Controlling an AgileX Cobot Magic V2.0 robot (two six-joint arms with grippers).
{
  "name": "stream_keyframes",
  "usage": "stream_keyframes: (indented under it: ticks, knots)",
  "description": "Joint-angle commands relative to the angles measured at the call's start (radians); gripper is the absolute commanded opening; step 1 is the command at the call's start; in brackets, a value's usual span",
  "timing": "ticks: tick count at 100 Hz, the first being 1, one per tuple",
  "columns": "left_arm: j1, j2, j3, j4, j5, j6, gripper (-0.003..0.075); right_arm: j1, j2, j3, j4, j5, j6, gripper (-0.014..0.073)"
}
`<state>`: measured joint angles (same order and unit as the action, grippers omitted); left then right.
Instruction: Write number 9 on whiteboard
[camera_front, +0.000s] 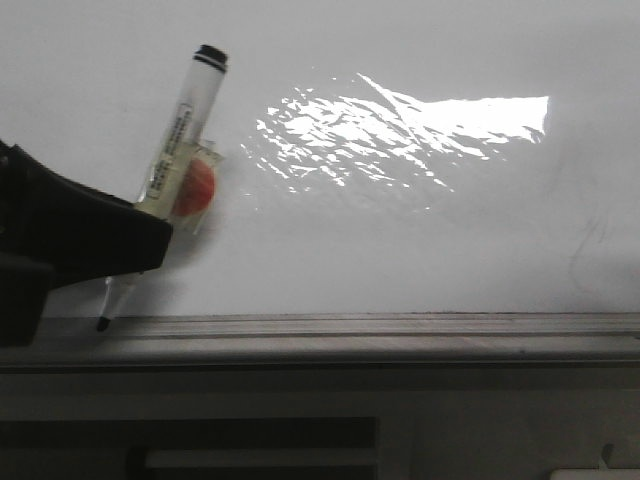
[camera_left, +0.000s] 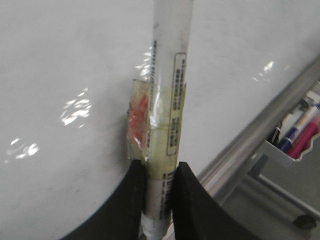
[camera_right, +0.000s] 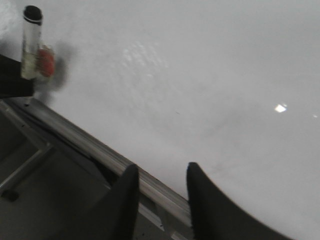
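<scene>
The whiteboard (camera_front: 400, 230) fills the front view, glossy white with a glare patch. No number 9 shows on it. My left gripper (camera_front: 150, 235) is at the far left, shut on a clear-barrelled marker (camera_front: 185, 125) with a red taped patch. The marker slants, black end up, its thin tip down near the grey rail (camera_front: 400, 325). In the left wrist view the jaws (camera_left: 159, 167) clamp the marker (camera_left: 167, 75) in front of the board (camera_left: 60, 60). My right gripper (camera_right: 161, 172) is open and empty over the rail (camera_right: 100, 150); the marker (camera_right: 31, 42) shows far off.
A faint grey curved smudge (camera_front: 585, 245) marks the board's right side. A small tray with blue and pink pens (camera_left: 295, 137) hangs below the rail (camera_left: 250, 145). A dark shelf lies under the rail in the front view.
</scene>
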<state>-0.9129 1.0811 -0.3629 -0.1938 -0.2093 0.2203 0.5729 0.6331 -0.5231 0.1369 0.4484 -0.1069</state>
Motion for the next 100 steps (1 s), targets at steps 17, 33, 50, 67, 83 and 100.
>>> stream_keyframes:
  ticks: [17,33,50,67,83,100]
  knots:
    - [-0.001,-0.030,-0.087,0.363,0.040,-0.006,-0.0020,0.229,0.240,-0.184,0.010,-0.098,-0.012,0.0345]
    - [-0.021,-0.030,-0.087,0.468,0.040,-0.006,-0.0020,0.293,0.356,-0.259,0.010,-0.131,-0.012,0.0345]
    - [-0.034,-0.030,-0.087,0.501,0.039,-0.006,-0.0020,0.295,0.430,-0.310,0.016,-0.132,-0.012,0.0345]
    - [-0.034,-0.030,-0.087,0.501,0.018,-0.006,-0.0020,0.297,0.486,-0.321,0.061,-0.144,-0.012,0.0345]
    - [-0.034,-0.030,-0.087,0.503,0.009,-0.006,-0.0020,0.297,0.534,-0.326,0.100,-0.174,-0.012,0.0344]
    - [-0.034,-0.030,-0.087,0.503,0.009,-0.006,-0.0020,0.297,0.545,-0.334,0.109,-0.183,-0.012,0.0174]
